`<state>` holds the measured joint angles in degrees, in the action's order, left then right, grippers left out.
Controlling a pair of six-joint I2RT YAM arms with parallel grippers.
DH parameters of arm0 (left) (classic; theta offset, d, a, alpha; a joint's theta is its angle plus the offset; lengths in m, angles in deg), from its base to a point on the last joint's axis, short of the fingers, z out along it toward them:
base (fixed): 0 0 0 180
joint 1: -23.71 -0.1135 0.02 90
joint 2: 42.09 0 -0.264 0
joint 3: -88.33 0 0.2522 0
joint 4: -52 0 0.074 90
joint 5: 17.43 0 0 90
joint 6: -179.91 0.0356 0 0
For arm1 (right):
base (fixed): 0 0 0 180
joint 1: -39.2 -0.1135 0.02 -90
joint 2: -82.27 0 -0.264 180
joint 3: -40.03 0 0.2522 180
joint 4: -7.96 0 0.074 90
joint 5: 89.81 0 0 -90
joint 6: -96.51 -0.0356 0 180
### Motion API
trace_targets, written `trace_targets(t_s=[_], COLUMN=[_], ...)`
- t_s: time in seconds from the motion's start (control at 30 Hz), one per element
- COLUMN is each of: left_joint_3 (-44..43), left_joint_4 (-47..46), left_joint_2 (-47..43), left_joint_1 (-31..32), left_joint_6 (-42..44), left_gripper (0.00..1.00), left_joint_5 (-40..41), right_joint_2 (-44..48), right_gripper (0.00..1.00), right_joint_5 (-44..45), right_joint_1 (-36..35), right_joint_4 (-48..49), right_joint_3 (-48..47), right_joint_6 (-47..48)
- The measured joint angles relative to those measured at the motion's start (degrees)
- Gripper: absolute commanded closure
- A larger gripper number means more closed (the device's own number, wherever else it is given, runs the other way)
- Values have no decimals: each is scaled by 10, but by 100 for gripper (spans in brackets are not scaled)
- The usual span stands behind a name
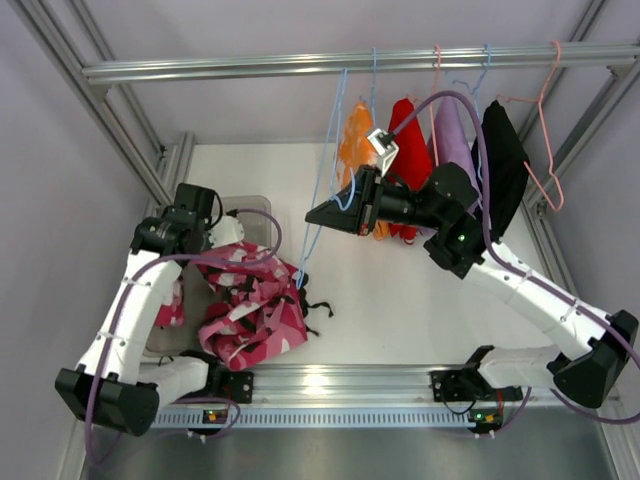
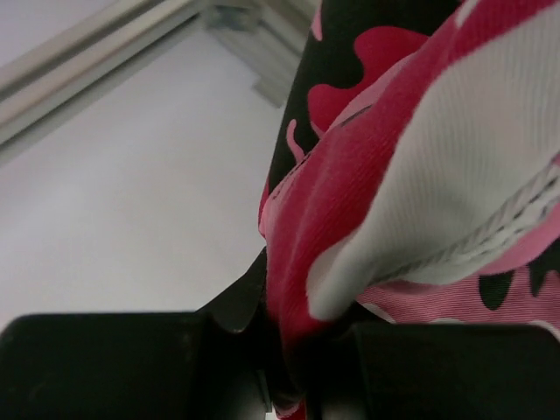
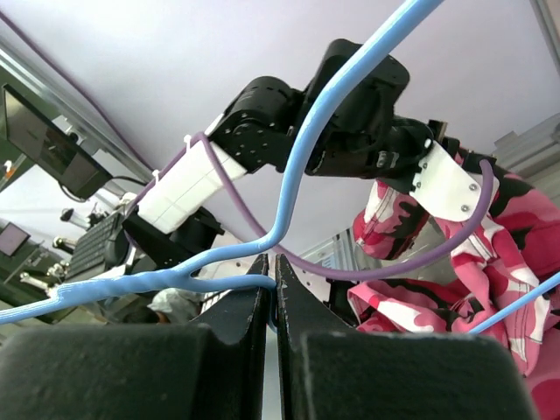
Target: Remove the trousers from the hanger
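Top external view: pinches the pink-white-black camouflage trousers [image 1: 255,300] with the left gripper [image 1: 222,236], heaped near the left edge of the table [image 1: 400,290]. Presses the jaws of the right gripper [image 1: 318,214] together on the wire of the blue hanger [image 3: 131,283], just beside orange trousers [image 1: 356,135] hung from the rail [image 1: 300,66].

Left end effector [image 2: 278,367] is nearly closed and right end effector [image 3: 271,280] is clamped tightly closed.

Bright, even light falls from above, with soft shadows. The near rail [image 1: 320,383] glares; close trousers [image 2: 411,175] look blurred.
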<state>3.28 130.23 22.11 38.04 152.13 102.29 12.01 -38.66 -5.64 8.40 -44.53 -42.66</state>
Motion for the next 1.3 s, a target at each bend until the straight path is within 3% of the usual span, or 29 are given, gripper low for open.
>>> trace_targets(t_s=[0.03,0.13,0.27,0.57,0.73,0.9,1.1,1.3], left_joint_3=[1,0,-7,-162,-95,16,50,76], left_joint_4=[8,34,55,91,96,126,131,127], left_joint_2=[5,7,-5,-3,-53,-105,-67,-14], left_joint_1=[-10,-30,-42,-154,-118,-32,-8,59], left_joint_6=[-5,-21,-43,-68,-84,-104,-136,-205], left_gripper=[51,19,8,4,1,1,1,1], left_joint_5=[-18,-98,-214,-531,-666,-694,-685,-639], right_joint_2=[2,8,14,45,84,118,128,127], right_gripper=[100,100,100,100,100,100,100,100], right_joint_5=[1,2,3,24,34,41,43,45], right_joint_1=[0,1,4,11,22,54,77,79], right_joint_4=[-2,-6,-7,-52,-85,-112,-129,-142], right_joint_3=[0,0,0,0,0,0,13,21], right_joint_6=[2,11,18,49,83,113,127,135])
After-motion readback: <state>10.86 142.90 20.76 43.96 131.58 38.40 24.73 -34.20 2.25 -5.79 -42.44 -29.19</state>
